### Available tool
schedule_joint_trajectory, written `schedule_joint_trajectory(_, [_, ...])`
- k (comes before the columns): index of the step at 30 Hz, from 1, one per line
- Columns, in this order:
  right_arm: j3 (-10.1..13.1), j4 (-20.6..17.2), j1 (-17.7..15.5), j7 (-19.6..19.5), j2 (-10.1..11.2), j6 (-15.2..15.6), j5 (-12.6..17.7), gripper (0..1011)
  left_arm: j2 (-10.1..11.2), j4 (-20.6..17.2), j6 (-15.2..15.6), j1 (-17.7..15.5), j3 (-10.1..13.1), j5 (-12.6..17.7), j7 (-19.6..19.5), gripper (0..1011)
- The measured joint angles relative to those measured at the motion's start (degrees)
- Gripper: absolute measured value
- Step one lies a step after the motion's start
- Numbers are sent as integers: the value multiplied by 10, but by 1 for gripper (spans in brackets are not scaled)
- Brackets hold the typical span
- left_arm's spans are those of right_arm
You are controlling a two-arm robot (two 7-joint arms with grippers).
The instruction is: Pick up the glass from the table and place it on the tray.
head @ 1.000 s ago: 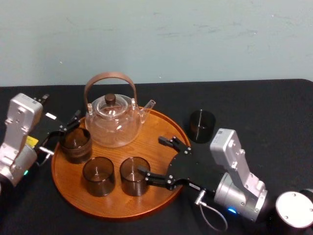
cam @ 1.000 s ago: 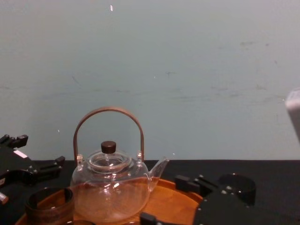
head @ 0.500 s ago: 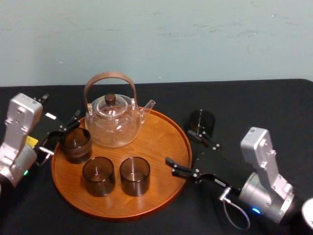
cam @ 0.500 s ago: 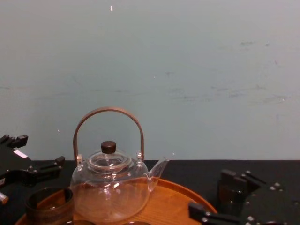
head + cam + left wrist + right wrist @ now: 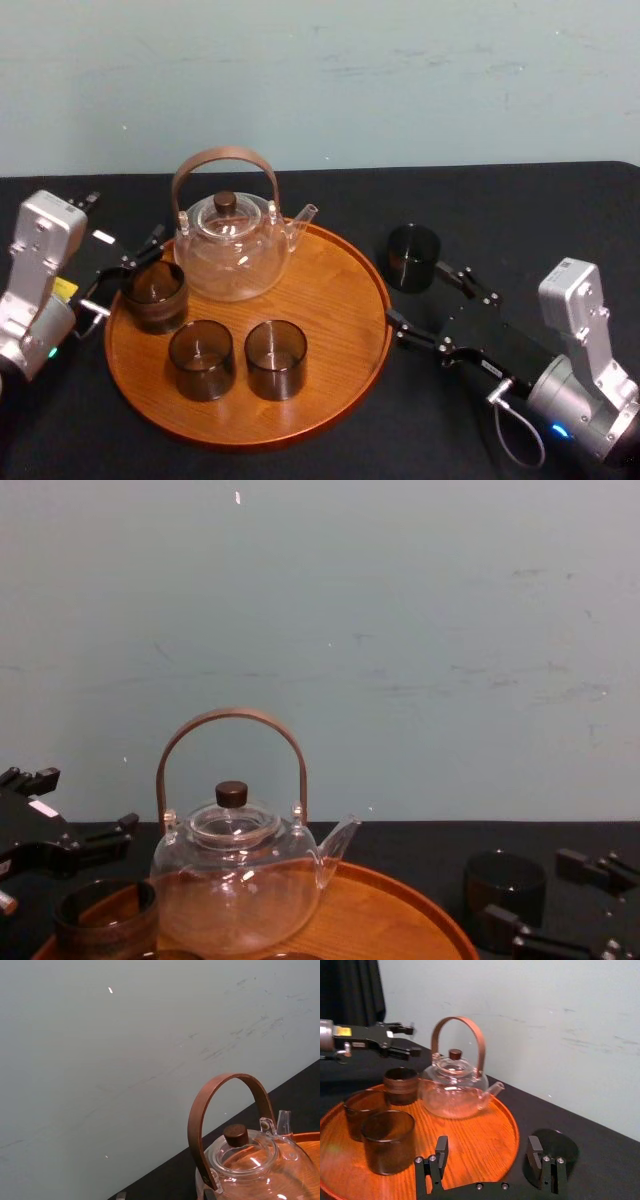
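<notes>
A dark glass (image 5: 413, 257) (image 5: 505, 885) (image 5: 552, 1147) stands on the black table just off the right rim of the round wooden tray (image 5: 330, 290) (image 5: 470, 1135) (image 5: 385, 910). My right gripper (image 5: 415, 291) (image 5: 487, 1155) (image 5: 540, 890) is open and low over the table, just short of this glass, with one finger by the tray's rim and the other beside the glass. Nothing is between its fingers. At the tray's left edge my left gripper (image 5: 125, 272) (image 5: 80, 805) rests open, next to a glass (image 5: 155, 295) on the tray.
A glass teapot (image 5: 230, 245) (image 5: 250, 1160) with a brown arched handle stands at the back of the tray. Two more dark glasses (image 5: 201, 358) (image 5: 275, 358) stand at the tray's front. Black tablecloth stretches right of the lone glass; a pale wall stands behind.
My right gripper has drawn back to the right, from over the tray beside the front glasses to the table by the lone glass. The left arm has not moved.
</notes>
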Motion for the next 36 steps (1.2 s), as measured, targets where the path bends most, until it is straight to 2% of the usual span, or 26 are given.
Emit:
schedule_joint_trajectory(16, [38,29,-5,-12,-12,13,7,1002,0,0,0,0,0,0,0,1001])
schedule_joint_trajectory(23, [50,64,19,-10,-23,31,24,1002,0,0,0,0,0,0,0,1001])
schedule_joint_trajectory(36, [45,126,77,-13,-41,45,16,1002,0,0,0,0,0,0,0,1002])
